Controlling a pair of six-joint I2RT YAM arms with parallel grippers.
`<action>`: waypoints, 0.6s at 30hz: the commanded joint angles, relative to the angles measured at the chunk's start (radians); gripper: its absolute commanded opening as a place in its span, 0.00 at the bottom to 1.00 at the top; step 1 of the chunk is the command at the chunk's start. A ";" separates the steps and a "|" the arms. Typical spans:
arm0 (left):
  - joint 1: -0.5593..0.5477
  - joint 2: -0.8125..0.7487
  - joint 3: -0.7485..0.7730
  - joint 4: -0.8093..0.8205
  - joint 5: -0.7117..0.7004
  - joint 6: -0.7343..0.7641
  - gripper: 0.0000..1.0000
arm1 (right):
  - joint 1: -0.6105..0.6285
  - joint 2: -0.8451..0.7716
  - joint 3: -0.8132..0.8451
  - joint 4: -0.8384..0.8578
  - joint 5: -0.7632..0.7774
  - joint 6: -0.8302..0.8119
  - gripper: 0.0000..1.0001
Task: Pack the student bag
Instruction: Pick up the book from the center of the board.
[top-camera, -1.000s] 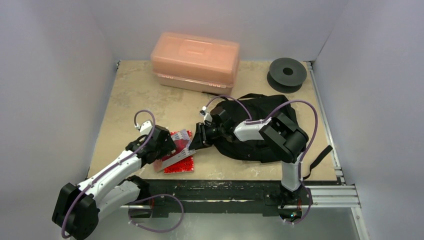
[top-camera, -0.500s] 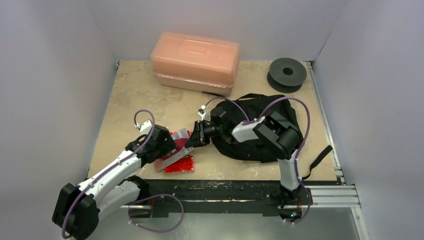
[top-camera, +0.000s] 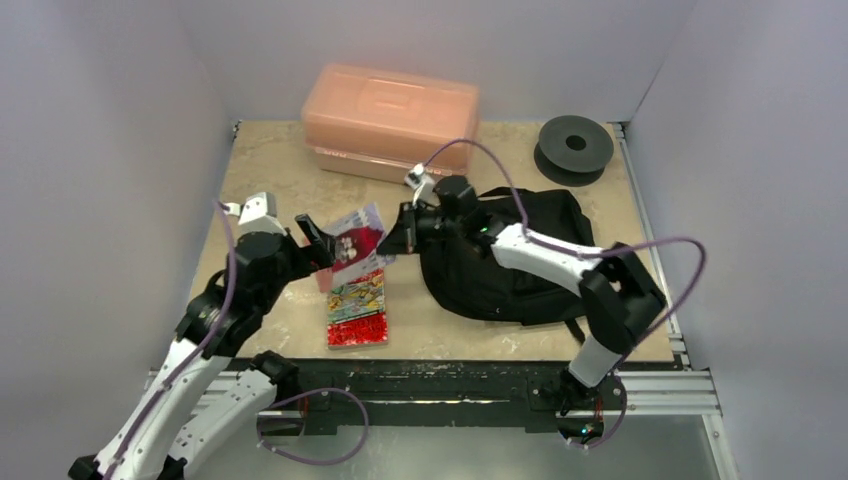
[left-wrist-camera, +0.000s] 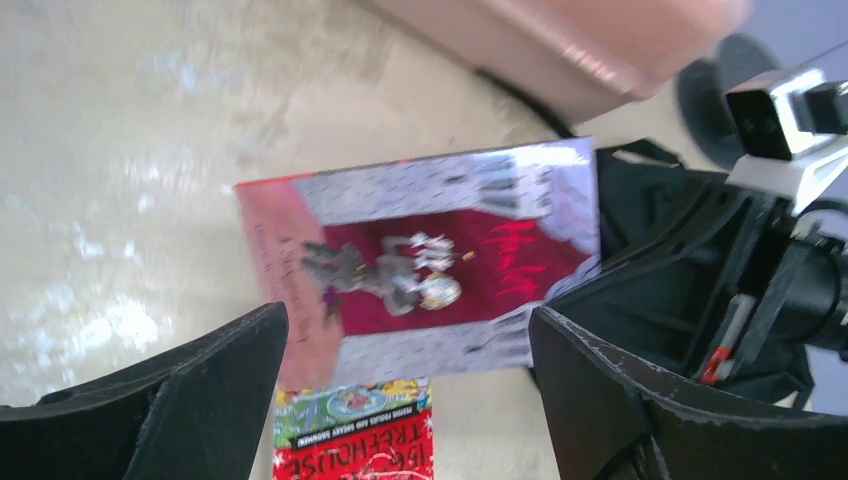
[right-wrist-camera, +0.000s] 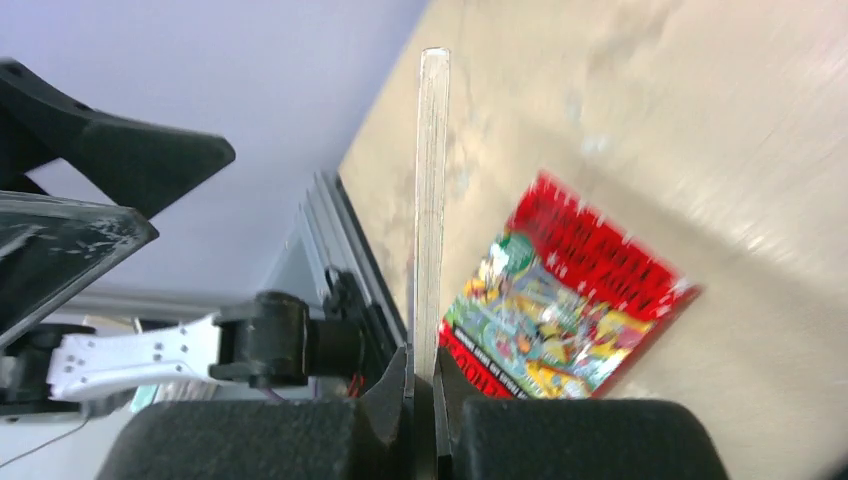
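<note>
Right now clenching the right claw (top-camera: 388, 242) on the right edge of a thin grey-and-red book (top-camera: 352, 240), lifted and tilted above the table (top-camera: 265, 170). From the right wrist, seen edge-on, pinched between both fingers. Left claw (top-camera: 318, 238) released, fingers spread wide at the book's other side; cannot tell whether touching. Flat on the table underneath, a second, red book (top-camera: 357, 312). On the right half of the table, just behind the right claw, the black backpack (top-camera: 500, 265), one strap trailing toward the near edge. Along the back, an orange-pink box (top-camera: 390, 110) and a black spool (top-camera: 573, 143), well apart.
</note>
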 joint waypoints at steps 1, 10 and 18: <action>0.000 -0.054 0.094 0.048 0.054 0.236 0.92 | -0.186 -0.192 -0.018 -0.080 -0.038 -0.171 0.00; 0.053 0.044 0.102 0.240 0.526 0.126 1.00 | -0.489 -0.398 -0.291 0.260 -0.488 0.110 0.00; 0.265 0.145 -0.042 0.577 0.991 -0.073 0.98 | -0.525 -0.453 -0.432 0.776 -0.580 0.536 0.00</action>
